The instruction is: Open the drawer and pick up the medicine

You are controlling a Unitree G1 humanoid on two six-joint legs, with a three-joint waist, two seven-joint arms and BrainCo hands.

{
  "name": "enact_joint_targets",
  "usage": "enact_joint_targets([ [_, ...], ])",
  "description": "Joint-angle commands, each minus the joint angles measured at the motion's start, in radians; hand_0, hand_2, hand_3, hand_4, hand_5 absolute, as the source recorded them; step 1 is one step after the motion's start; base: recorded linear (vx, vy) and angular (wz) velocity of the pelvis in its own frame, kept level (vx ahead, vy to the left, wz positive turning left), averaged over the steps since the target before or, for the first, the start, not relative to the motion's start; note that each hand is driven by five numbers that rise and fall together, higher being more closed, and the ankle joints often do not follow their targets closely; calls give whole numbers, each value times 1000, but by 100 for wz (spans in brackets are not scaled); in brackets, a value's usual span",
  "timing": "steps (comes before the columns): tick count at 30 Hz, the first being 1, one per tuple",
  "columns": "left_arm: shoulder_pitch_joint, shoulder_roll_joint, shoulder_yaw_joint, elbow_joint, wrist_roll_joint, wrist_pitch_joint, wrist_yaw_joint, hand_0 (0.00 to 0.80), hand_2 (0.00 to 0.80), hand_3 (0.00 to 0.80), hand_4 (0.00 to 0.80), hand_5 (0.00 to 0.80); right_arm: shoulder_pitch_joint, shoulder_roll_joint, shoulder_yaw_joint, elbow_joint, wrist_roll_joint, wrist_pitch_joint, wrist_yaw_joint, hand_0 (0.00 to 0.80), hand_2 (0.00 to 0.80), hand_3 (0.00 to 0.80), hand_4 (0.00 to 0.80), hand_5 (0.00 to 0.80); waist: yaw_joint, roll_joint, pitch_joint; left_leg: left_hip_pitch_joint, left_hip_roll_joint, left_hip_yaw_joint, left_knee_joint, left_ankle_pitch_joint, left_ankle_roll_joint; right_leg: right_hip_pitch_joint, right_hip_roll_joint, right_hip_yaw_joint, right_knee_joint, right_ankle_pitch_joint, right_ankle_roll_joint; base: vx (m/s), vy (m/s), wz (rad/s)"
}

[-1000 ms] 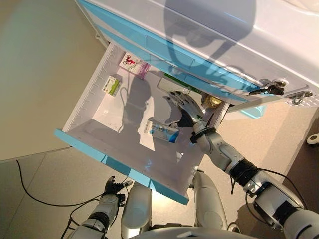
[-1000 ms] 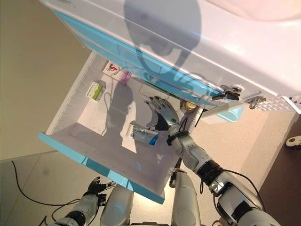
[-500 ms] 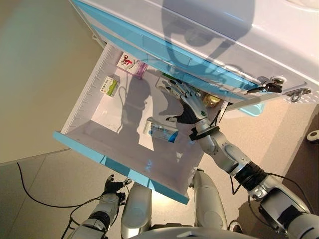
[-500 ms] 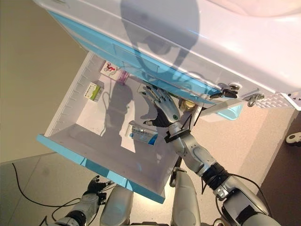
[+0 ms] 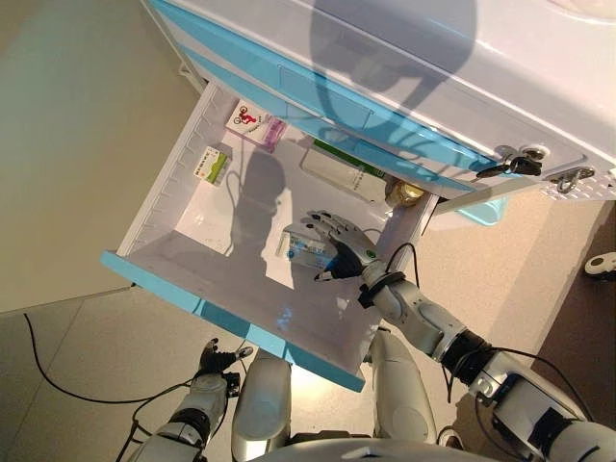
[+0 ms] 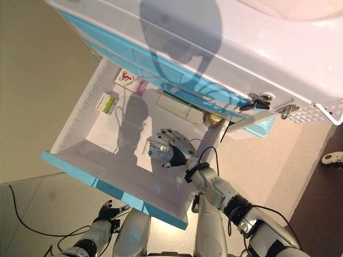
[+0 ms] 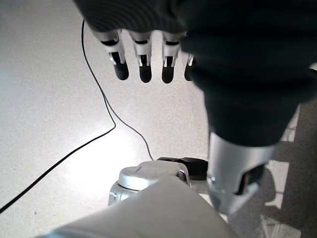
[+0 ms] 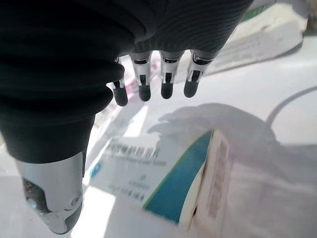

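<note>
Right hand over the medicine box in the open drawer

The drawer [image 5: 154, 265] stands pulled out; the right hand [image 5: 339, 253], fingers relaxed and spread, hovers over the white-and-teal medicine box [image 8: 163, 183] lying near the drawer's right wall, gripping nothing. The left hand [image 5: 217, 361] hangs low by the floor, below the drawer's front edge, fingers loosely straight.

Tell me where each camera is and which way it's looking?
Left eye view: on the head, looking down into the open drawer; right hand over the blue-and-white medicine box, left hand low by the floor.
Right eye view: beside it, the same scene.
Left wrist view: on the left wrist, facing the floor; its fingers hang relaxed.
Right wrist view: on the right wrist, facing that box close up; fingers straight.
Shared: both eyes and the right wrist see the box.
</note>
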Motion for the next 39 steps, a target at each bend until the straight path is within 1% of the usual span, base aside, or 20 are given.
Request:
enact_joint_targets([
  [1, -2, -16, 30, 57, 5, 3, -7, 0, 0, 0, 0, 0, -9, 21, 41, 32, -21, -4, -3, 0, 0, 0, 0, 0, -23, -30, 16, -8, -62, 30, 42, -70, 44, 29, -12, 2, -166, 143, 39, 0, 0, 0],
  [2, 0, -17, 26, 58, 3, 2, -7, 0, 0, 0, 0, 0, -15, 42, 52, 77, -32, 8, -3, 0, 0, 0, 0, 0, -20, -27, 15, -10, -60, 28, 42, -68, 43, 28, -12, 1, -166, 143, 38, 0, 0, 0],
  [6, 5, -19, 16, 59, -1, -1, -8, 0, 0, 0, 0, 0, -26, 75, 65, 144, -44, 20, -10, 0, 0, 0, 0, 0, -18, -21, 18, -12, -61, 28, 46, -68, 43, 28, -12, 0, -165, 141, 37, 0, 0, 0],
  [8, 10, -19, 7, 61, -4, -4, -11, 0, 0, 0, 0, 0, -40, 105, 75, 217, -55, 31, -27, 0, 0, 0, 0, 0, -12, -10, 20, -13, -63, 26, 48, -68, 43, 27, -14, -2, -161, 140, 36, 0, 0, 0],
  [9, 10, -18, 7, 61, -4, -4, -12, 0, 0, 0, 0, 0, -41, 107, 75, 220, -55, 31, -29, 0, 0, 0, 0, 0, -12, -10, 20, -14, -63, 26, 48, -68, 43, 27, -14, -2, -161, 140, 36, 0, 0, 0],
  [14, 14, -22, -9, 60, -13, -11, -14, 0, 0, 0, 0, 0, -81, 135, 83, 293, -83, 53, -62, 0, 0, 0, 0, 0, -2, 11, 27, -16, -64, 20, 43, -62, 41, 22, -19, -7, -158, 141, 37, 0, 0, 0],
  [20, 11, -25, -21, 58, -18, -15, -13, 0, 0, 0, 0, 0, -95, 146, 86, 320, -100, 66, -80, 0, 0, 0, 0, 0, 1, 19, 33, -15, -65, 17, 36, -58, 41, 21, -22, -9, -158, 142, 38, 0, 0, 0],
  [31, 1, -37, -57, 53, -28, -23, -14, 0, 0, 0, 0, 0, -127, 187, 97, 470, -144, 113, -107, 0, 0, 0, 0, 0, 10, 32, 49, -25, -73, 16, 39, -58, 43, 12, -29, -12, -151, 140, 38, 0, 0, 0],
  [32, 0, -38, -61, 53, -31, -23, -13, 0, 0, 0, 0, 0, -134, 192, 103, 488, -153, 123, -106, 66, 66, 66, 66, 66, 12, 35, 52, -27, -74, 13, 39, -57, 42, 10, -30, -12, -149, 139, 39, 0, 0, 0],
  [33, 0, -38, -61, 53, -31, -23, -13, 0, 0, 0, 0, 0, -134, 192, 103, 488, -153, 123, -106, 173, 173, 173, 173, 173, 12, 35, 52, -28, -74, 13, 39, -57, 42, 10, -31, -12, -148, 139, 39, 0, 0, 0],
  [35, -1, -39, -66, 54, -33, -24, -14, 0, 0, 0, 0, 0, -139, 199, 102, 512, -155, 127, -108, 762, 762, 762, 762, 762, 14, 37, 54, -30, -75, 12, 38, -55, 42, 7, -31, -12, -147, 140, 39, 0, 0, 0],
  [36, -1, -40, -68, 54, -34, -24, -15, 0, 0, 0, 0, 0, -144, 201, 101, 524, -154, 129, -110, 800, 800, 800, 800, 800, 15, 38, 55, -31, -75, 11, 37, -54, 42, 6, -32, -14, -148, 140, 39, 0, 0, 0],
  [39, 0, -40, -70, 55, -38, -25, -17, 0, 0, 0, 0, 0, -151, 199, 100, 523, -150, 129, -111, 800, 800, 800, 800, 800, 18, 42, 56, -32, -76, 9, 34, -53, 42, 5, -34, -15, -146, 139, 39, 0, 0, 0],
])
